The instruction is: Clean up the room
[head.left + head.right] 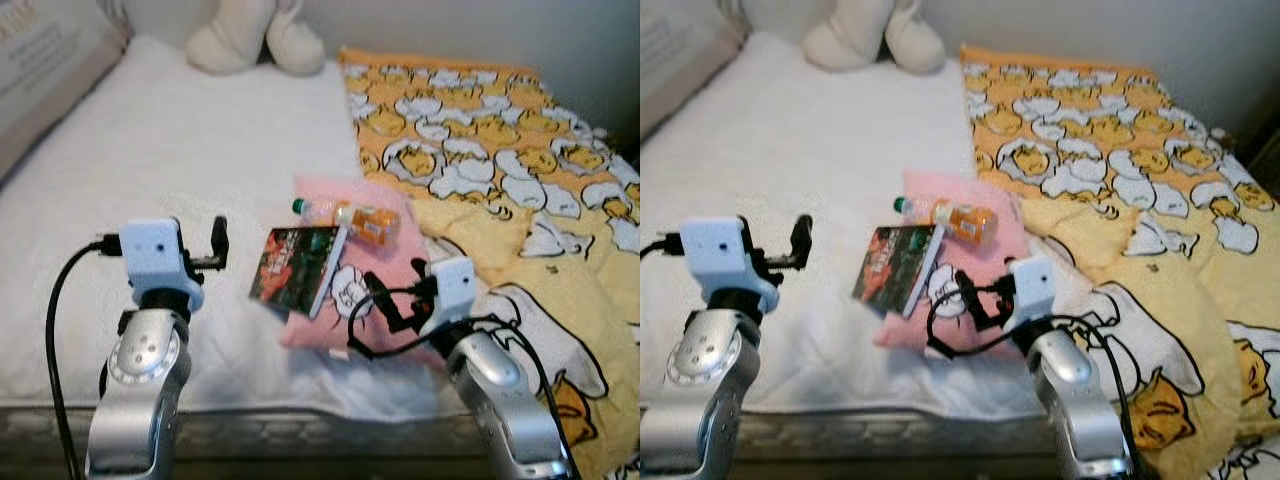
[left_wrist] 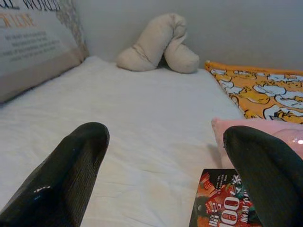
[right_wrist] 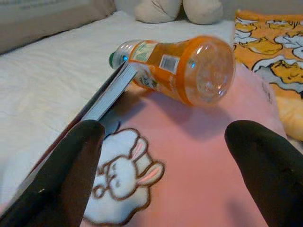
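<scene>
Up close, right tool (image 3: 163, 175) faces bottle (image 3: 177, 68) touching book (image 3: 106, 94).

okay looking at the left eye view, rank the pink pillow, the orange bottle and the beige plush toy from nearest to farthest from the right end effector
From the right end effector:
1. Pink pillow, directly under and ahead of it.
2. Orange bottle, lying on the pillow's far part, beside the book.
3. Beige plush toy, at the bed's far end by the wall.
</scene>
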Controlling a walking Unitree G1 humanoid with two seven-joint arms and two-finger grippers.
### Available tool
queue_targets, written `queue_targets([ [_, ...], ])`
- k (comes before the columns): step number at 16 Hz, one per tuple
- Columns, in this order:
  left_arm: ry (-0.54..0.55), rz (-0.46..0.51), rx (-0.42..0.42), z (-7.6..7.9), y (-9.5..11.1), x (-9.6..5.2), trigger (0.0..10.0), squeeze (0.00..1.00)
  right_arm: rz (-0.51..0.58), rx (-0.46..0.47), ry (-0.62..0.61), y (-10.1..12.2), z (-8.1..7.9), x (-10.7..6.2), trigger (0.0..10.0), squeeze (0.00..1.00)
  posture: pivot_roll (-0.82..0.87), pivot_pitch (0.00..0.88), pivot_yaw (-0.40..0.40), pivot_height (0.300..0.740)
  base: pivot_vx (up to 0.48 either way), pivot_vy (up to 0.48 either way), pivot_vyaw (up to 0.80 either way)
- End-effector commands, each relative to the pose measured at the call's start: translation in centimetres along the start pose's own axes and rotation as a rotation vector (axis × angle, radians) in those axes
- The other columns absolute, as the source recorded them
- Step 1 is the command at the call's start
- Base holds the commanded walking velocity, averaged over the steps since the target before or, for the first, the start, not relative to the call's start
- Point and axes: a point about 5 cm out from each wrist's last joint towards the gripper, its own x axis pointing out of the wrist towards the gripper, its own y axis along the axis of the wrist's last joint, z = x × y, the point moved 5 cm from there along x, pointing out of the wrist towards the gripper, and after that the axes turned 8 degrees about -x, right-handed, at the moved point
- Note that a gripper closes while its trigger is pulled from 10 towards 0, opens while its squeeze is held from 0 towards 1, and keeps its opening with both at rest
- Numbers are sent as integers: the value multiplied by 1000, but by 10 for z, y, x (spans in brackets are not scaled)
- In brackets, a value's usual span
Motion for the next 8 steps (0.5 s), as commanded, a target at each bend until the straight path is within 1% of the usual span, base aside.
queue_targets([
  [1,-21,8,-3,6,4,0,10000,0,-2,53,2,1,-3,1,10000,0,-8,0,-40,740,0,0,0],
  [3,-26,10,0,7,5,1,10000,0,7,94,18,5,-9,6,10000,0,-7,0,-36,740,0,0,0],
  [4,-28,10,4,6,6,1,10000,0,0,133,27,2,-15,13,10000,0,6,0,-26,740,0,0,0],
  [5,-29,10,6,6,7,1,10000,0,-3,149,30,1,-17,16,10000,0,9,0,-24,740,0,0,0],
  [6,-26,8,15,3,8,-2,10000,0,-17,157,43,-5,-24,26,10000,0,28,0,-17,740,0,0,0],
  [8,-14,4,37,-4,12,-8,10000,0,-31,169,49,-11,-31,41,10000,0,79,0,-4,740,0,0,0],
])
